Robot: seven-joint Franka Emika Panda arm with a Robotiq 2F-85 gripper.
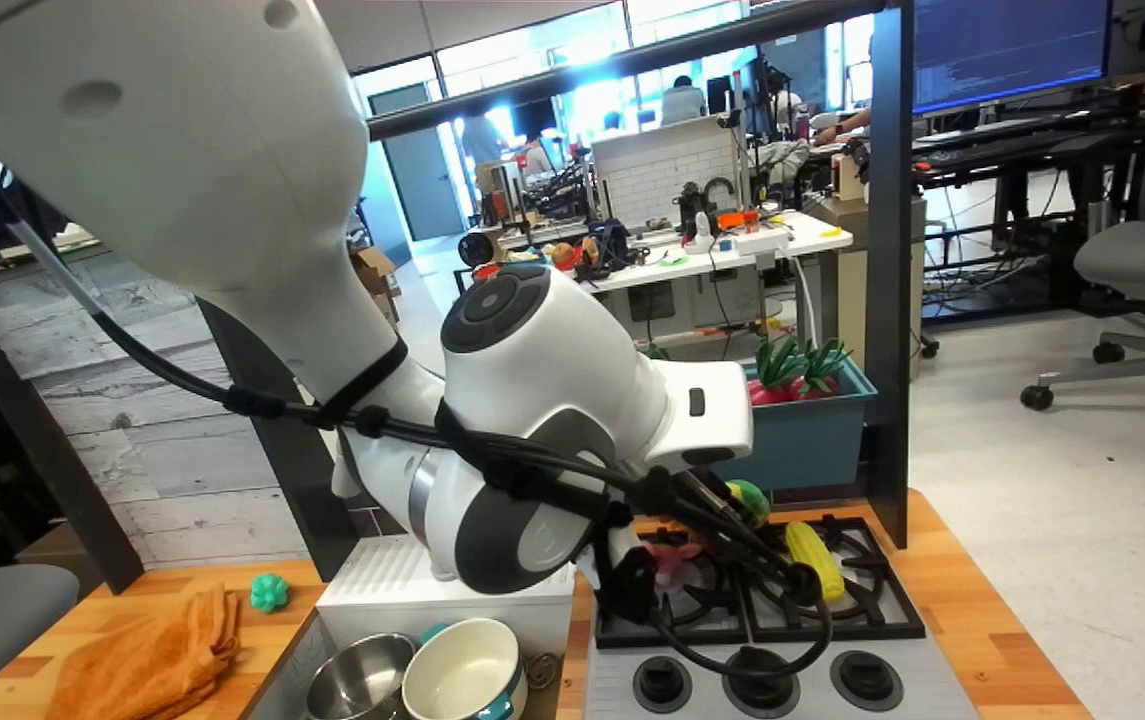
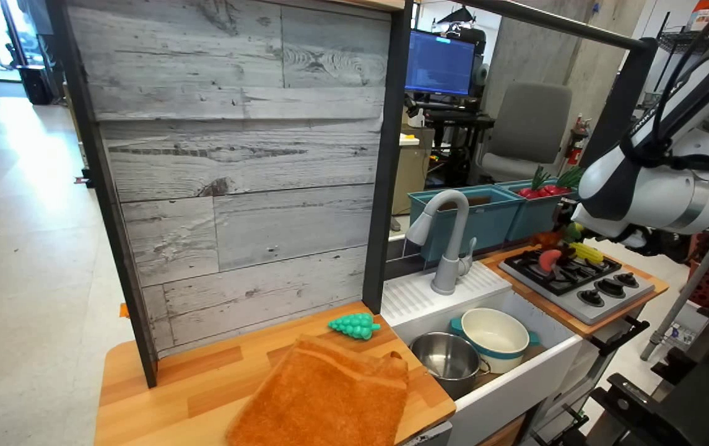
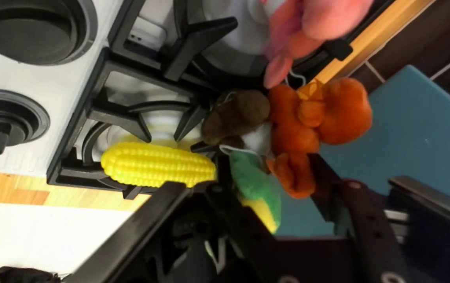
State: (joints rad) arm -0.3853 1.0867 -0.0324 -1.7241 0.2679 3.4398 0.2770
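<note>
In the wrist view my gripper (image 3: 270, 161) stands open, its fingers well apart. A green and yellow soft piece (image 3: 254, 177) lies against the left-hand finger, and the lower end of an orange plush (image 3: 293, 122) is by the right-hand finger. Blue shows in the gap between them. A brown plush (image 3: 236, 114) sits just beyond; whether these soft parts are joined I cannot tell. Yellow corn (image 3: 154, 163) rests on the black stove grate (image 3: 193, 43) beside the left-hand finger. A pink plush (image 3: 327, 19) is at the top. The arm hides most of the gripper in both exterior views.
Blue-green bins (image 2: 472, 217) stand behind the stove, with red radish-like toys (image 2: 546, 192) inside. The sink (image 2: 527, 384) holds a steel pot (image 2: 447, 359) and a cream pot (image 2: 496, 334). A grey faucet (image 2: 450, 248), an orange towel (image 2: 329, 396) and green toy grapes (image 2: 354, 325) are nearby.
</note>
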